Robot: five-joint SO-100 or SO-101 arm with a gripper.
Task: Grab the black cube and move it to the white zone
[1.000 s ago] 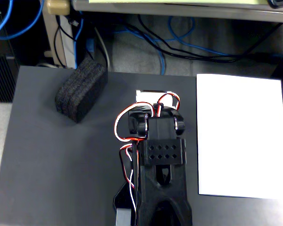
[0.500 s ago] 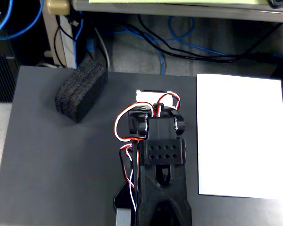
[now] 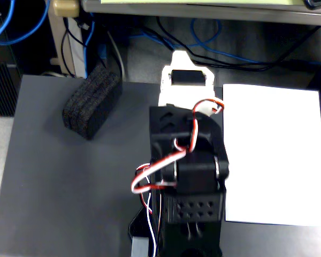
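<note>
The black cube (image 3: 92,101) is a spongy foam block with ridged sides. It lies on the grey table top (image 3: 59,182) at the upper left, near the far edge. The white zone (image 3: 273,155) is a large white sheet lying flat on the right side. The black arm (image 3: 192,160) stands between them, reaching up from its black base at the bottom edge, with red and white wires along it. Its gripper (image 3: 174,242) end is the white part at the top middle, in view at the table's far edge. It is to the right of the block and holds nothing that I can see.
Behind the table's far edge run blue and black cables (image 3: 214,43) and a cream post (image 3: 64,32). A dark box (image 3: 1,88) stands at the upper left. The table's left edge is near the block.
</note>
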